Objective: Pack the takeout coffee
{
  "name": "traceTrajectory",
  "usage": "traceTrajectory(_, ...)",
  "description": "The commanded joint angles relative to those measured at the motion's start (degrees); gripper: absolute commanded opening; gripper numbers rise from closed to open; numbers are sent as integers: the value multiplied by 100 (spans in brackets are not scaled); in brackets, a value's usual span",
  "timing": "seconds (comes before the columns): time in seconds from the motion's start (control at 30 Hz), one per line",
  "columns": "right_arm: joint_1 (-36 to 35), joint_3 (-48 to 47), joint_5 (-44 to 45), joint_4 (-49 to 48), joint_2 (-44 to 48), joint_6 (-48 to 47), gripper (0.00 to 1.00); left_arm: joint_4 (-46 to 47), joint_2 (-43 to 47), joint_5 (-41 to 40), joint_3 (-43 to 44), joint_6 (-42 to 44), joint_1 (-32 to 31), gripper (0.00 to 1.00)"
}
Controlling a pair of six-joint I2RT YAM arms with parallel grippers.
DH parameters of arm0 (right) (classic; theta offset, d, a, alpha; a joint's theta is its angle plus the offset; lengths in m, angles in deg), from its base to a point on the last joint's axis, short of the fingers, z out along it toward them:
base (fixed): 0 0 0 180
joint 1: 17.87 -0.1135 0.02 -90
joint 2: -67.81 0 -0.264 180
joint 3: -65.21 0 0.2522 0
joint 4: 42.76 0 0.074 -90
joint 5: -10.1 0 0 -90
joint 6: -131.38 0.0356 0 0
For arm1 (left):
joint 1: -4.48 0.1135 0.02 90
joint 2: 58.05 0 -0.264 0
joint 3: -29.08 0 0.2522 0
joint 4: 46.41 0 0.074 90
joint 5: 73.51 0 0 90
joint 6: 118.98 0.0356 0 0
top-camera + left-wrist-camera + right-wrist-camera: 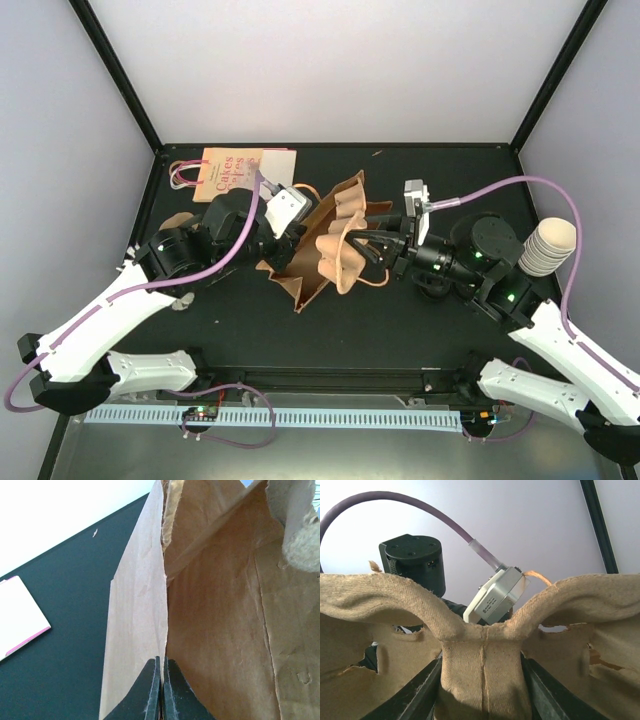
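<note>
At the bag's (pixel 225 630) mouth, my right pincer (pixel 482 690) grips the tray (pixel 480 645), jaws half apart. My left pincer (pixel 161 665) is clamped tight on its edge.

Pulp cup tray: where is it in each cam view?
Top external: pulp tray centre, in the right end effector, at the brown paper bag mouth.
Left wrist: fuzzy edge, top-right corner.
Right wrist: fills the lower half.
Shared landmark: the bag, in top and left wrist.
</note>
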Motion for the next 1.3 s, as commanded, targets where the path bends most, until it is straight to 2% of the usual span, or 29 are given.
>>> traceTrajectory(0.0,-15,226,-101,-336,13,123,43,207,85,90,63,68,-47,1)
traceTrajectory(0.2,-15,569,-72,-11,158,163,41,182,88,90,67,85,-47,1)
traceTrajectory(0.4,-10,600,-197,833,143,-39,40,139,49,81,54,129,-47,2)
traceTrajectory(0.83,-9,739,-213,1889,-9,-267,40,93,-12,-13,-102,148,-47,2)
traceTrajectory(1.27,-24,284,1494,3192,-463,-921,36,67,-280,567,-173,151,-47,2)
